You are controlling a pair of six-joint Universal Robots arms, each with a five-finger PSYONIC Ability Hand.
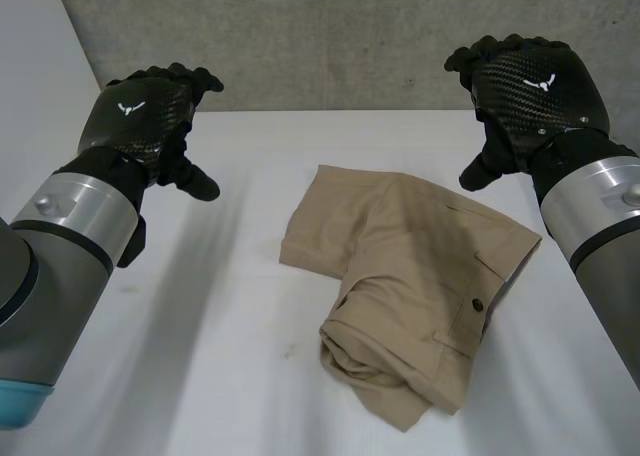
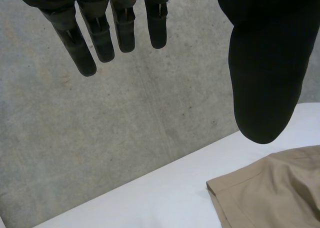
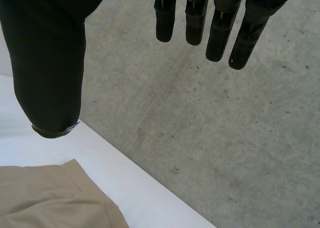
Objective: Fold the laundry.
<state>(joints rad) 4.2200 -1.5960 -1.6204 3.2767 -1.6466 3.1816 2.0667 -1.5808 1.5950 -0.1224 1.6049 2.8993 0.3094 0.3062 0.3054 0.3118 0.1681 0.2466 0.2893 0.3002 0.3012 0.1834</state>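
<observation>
1 pair of beige shorts [image 1: 420, 276] lies crumpled mid-way across the worktop [image 1: 200, 336], nearer its right edge. Your left hand [image 1: 140, 116] and right hand [image 1: 530, 86] hover above, both slack, holding nothing.

The bench [image 1: 240, 316] lay white and smooth, spreading wide across the head view. Right behind the bench, along its far edge, stood a grey concrete wall [image 1: 330, 36], rough and speckled with small pits. Off the bench's far left corner, a pale, plain panel [image 1: 35, 46] met the concrete at a slanting seam. Toward the near side of the bench sat a faint small mark [image 1: 290, 351]. In the left wrist view, the bench [image 2: 150, 198] ended in a straight edge under the concrete wall [image 2: 125, 138], which carried long, faint streaks. In the right wrist view, the bench [image 3: 135, 188] lay below and the mottled wall [image 3: 225, 138] rose directly behind it.
</observation>
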